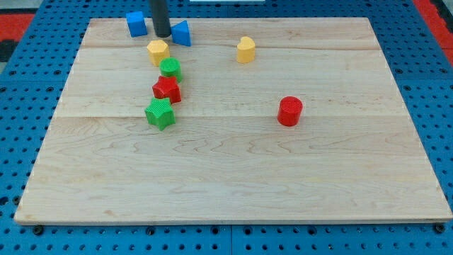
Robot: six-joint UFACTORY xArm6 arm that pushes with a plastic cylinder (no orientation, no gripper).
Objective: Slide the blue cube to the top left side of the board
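The blue cube (136, 23) sits near the board's top edge, left of centre. My tip (162, 34) stands just to its right, in the gap between the cube and a blue wedge-shaped block (182, 32). The tip is close to the wedge and a small gap apart from the cube. The rod comes down from the view's top.
A yellow hexagonal block (158, 52), a green round block (170, 69), a red star-like block (167, 89) and a green star block (160, 113) form a line below the tip. A yellow block (245, 49) and a red cylinder (289, 111) lie to the right. The wooden board (233, 177) lies on a blue pegboard.
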